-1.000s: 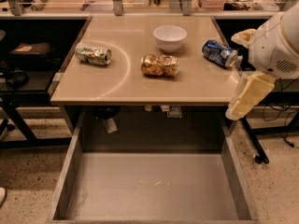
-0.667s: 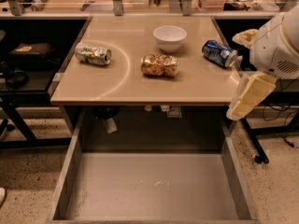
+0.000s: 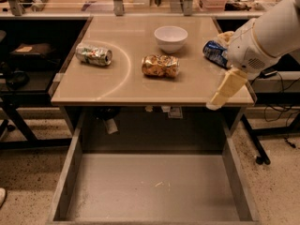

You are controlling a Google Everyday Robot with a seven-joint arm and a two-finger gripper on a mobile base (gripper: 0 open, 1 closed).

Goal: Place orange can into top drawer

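A small, dented orange-gold metal can (image 3: 161, 65) lies on its side near the middle of the tan tabletop (image 3: 117, 86), just in front of a white round bowl (image 3: 170, 38). Bare surface lies all round the can, and the widest free strip runs between it and the table's front edge. A crushed green-silver can (image 3: 93, 54) lies well apart to the left. A blue can (image 3: 214, 52) lies at the right edge, partly hidden behind the white robot arm (image 3: 267, 36).

Below the front edge, the wide, shallow grey metal top drawer (image 3: 140, 186) stands pulled out. Its flat floor is bare except for a few pale specks, and its low side walls reach nearly the table's width.

The beige gripper (image 3: 226, 89) hangs over the table's front right corner, pointing down and to the left, with its tip at the table's edge. It is well apart from the orange can and holds nothing that can be seen. It is spread wide open.

Since a second ago the gripper has moved left, from beside the table to over its corner. The arm now covers more of the blue can. The cans, bowl and drawer lie where they were.
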